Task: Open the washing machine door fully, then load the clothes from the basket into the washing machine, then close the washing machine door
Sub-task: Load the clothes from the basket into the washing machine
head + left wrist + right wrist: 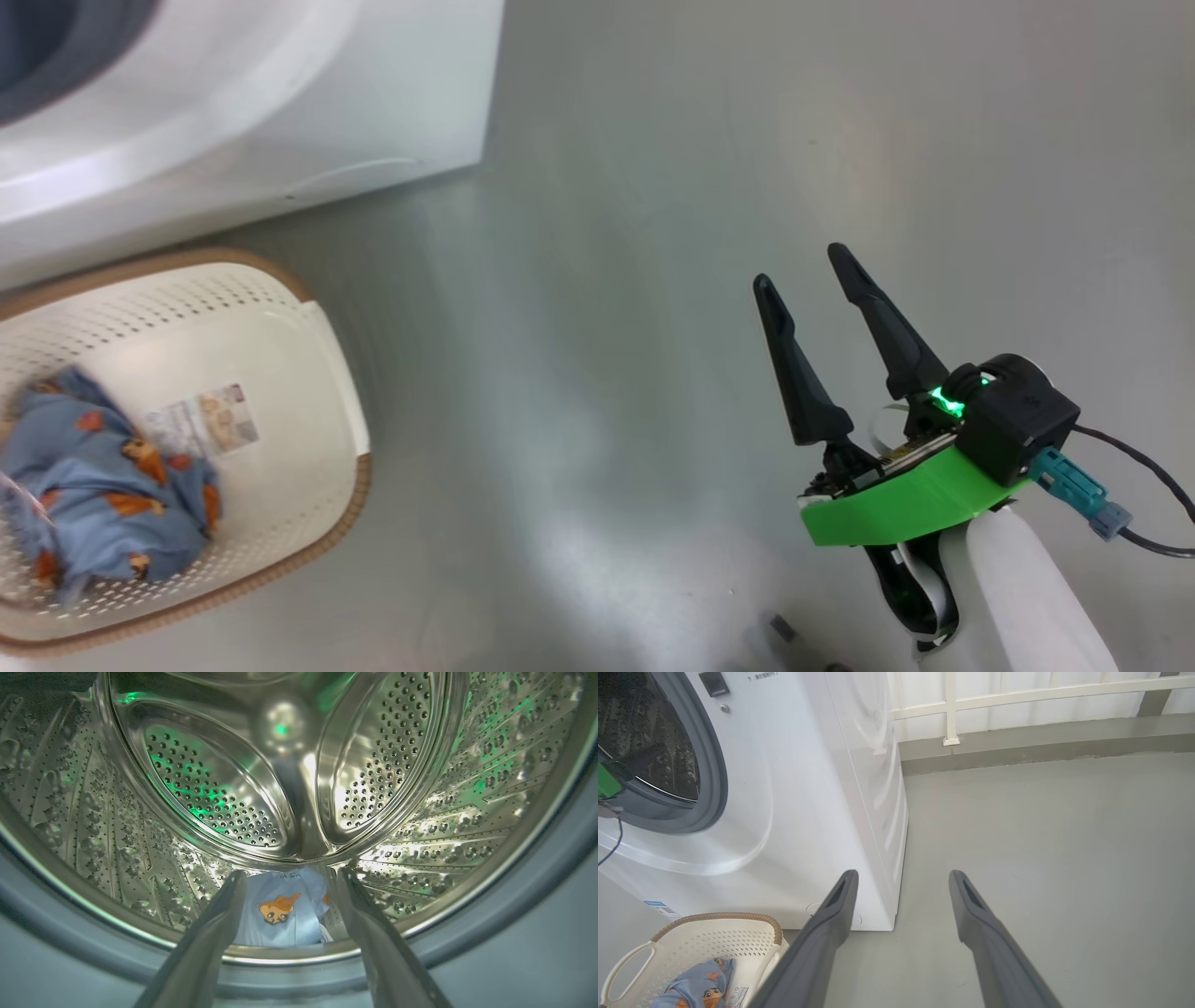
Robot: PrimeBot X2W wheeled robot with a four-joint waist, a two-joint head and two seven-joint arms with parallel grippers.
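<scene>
1. One clothes bundle (285,910) lies in the drum (210,788); your left gripper (290,873) hangs spread, empty, before it.
2. Second bundle (93,485) waits in the basket (345,504), near left; right gripper (800,266) spread, empty.
3. You've yet to shut the washing machine door.

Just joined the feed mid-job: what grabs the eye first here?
The gleaming steel drum stands out in the left wrist view, with a blue printed garment lying at its bottom beyond the open left gripper. A second blue bundle sits in the cream basket on the grey floor beside the washing machine. The right gripper, open, hangs over that floor.
</scene>
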